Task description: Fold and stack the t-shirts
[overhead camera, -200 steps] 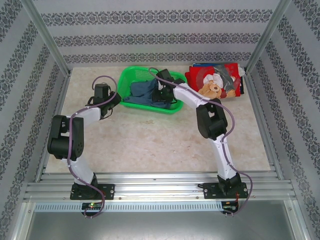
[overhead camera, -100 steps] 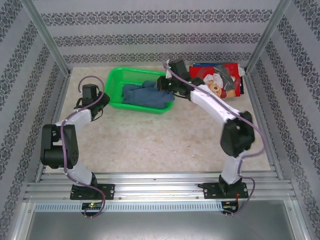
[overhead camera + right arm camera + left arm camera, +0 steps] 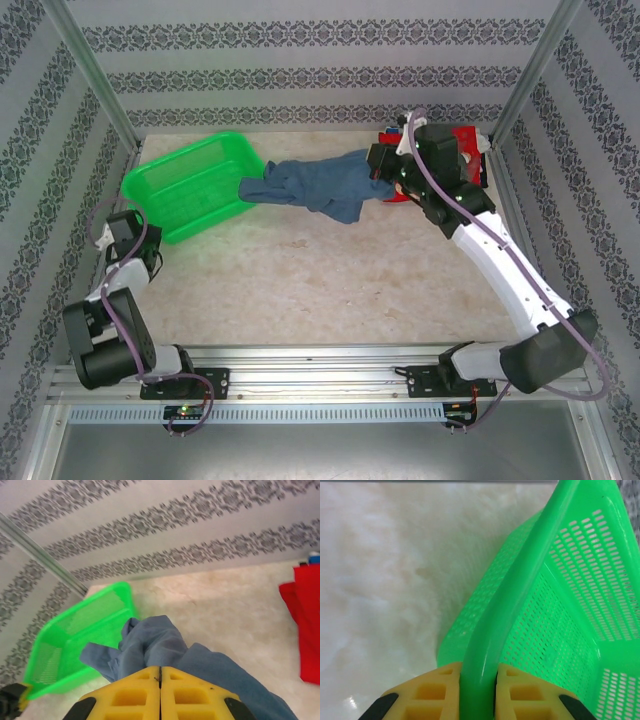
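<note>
Unloading seems the step: right gripper (image 3: 160,672) clamped on the slate-blue tee (image 3: 318,186), hanging mid-far; left gripper (image 3: 479,674) clamped on the green basket (image 3: 180,158) rim, far left. Next: spread it flat nearer.

White arms (image 3: 497,262), black joints (image 3: 545,355), purple cables (image 3: 437,190)

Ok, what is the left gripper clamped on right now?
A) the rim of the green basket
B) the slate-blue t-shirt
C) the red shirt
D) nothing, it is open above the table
A: in the left wrist view the left gripper has its yellow fingers pressed on either side of the green basket rim; the slate-blue t-shirt is in the right gripper.
</note>
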Robot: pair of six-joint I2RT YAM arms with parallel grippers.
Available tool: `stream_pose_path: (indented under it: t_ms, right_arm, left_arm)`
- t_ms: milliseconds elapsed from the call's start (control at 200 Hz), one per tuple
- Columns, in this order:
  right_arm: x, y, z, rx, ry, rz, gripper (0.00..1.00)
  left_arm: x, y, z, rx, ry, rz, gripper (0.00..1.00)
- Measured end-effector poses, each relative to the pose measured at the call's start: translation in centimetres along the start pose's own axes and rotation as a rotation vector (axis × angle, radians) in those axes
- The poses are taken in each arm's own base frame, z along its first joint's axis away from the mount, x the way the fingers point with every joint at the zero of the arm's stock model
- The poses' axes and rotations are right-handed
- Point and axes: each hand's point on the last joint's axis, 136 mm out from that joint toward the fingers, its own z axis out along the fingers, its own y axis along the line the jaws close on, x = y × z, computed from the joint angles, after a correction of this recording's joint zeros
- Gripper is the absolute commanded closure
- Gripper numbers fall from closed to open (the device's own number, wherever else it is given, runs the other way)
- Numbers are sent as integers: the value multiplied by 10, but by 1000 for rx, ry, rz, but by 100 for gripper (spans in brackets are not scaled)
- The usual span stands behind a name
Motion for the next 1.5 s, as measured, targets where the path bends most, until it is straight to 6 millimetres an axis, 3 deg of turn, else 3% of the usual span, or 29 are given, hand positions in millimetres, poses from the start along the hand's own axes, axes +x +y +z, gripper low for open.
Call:
stream_pose_path:
  t_ms: [155, 180, 235, 265, 335, 360, 420, 515, 624, 724, 839, 894, 974, 1064, 1134, 1299, 1504]
  right_arm:
    - [30, -18, -11, 42, 46, 6, 100]
    - [33, -19, -13, 46, 50, 7, 100]
    - [37, -23, -18, 55, 55, 6, 100]
    - [37, -24, -21, 60, 54, 5, 100]
    - [35, -29, -27, 74, 46, 4, 100]
    - [33, -31, -29, 80, 43, 4, 100]
    - [32, -35, -33, 90, 34, 3, 100]
    - [40, -42, -38, 104, 48, -2, 100]
    - [60, -48, -34, 101, 105, -1, 100]
    - [78, -47, -30, 90, 161, -9, 100]
    - [84, -38, -29, 60, 184, -29, 100]
    - [85, -36, -29, 52, 189, -32, 100]
    - [88, -34, -30, 47, 198, -38, 100]
    - [90, -33, -30, 45, 207, -41, 100]
    - [91, -31, -30, 40, 209, -44, 100]
    - [94, -28, -34, 30, 208, -50, 100]
    - [109, -30, -33, 31, 235, -50, 100]
  left_arm:
    - [3, 13, -19, -29, -49, -97, 100]
    - [5, 12, -22, -30, -52, -100, 90]
    - [9, 9, -29, -27, -55, -104, 53]
    - [11, 7, -32, -25, -56, -101, 39]
    - [16, 4, -42, -26, -54, -87, 22]
    - [16, 3, -47, -24, -59, -83, 7]
    - [13, -4, -61, -6, -78, -68, 0]
    - [2, -30, -92, 54, -133, -12, 0]
    - [4, -86, -129, 190, -155, 132, 1]
    - [43, -144, -147, 316, -75, 358, 7]
    - [113, -186, -138, 402, 96, 614, 34]
    - [148, -184, -117, 391, 189, 721, 43]
    - [191, -159, -83, 328, 336, 824, 54]
    - [226, -133, -58, 267, 464, 906, 60]
    - [246, -125, -47, 245, 533, 951, 60]
    - [261, -134, -23, 230, 552, 995, 63]
    - [246, -145, 23, 165, 500, 991, 63]
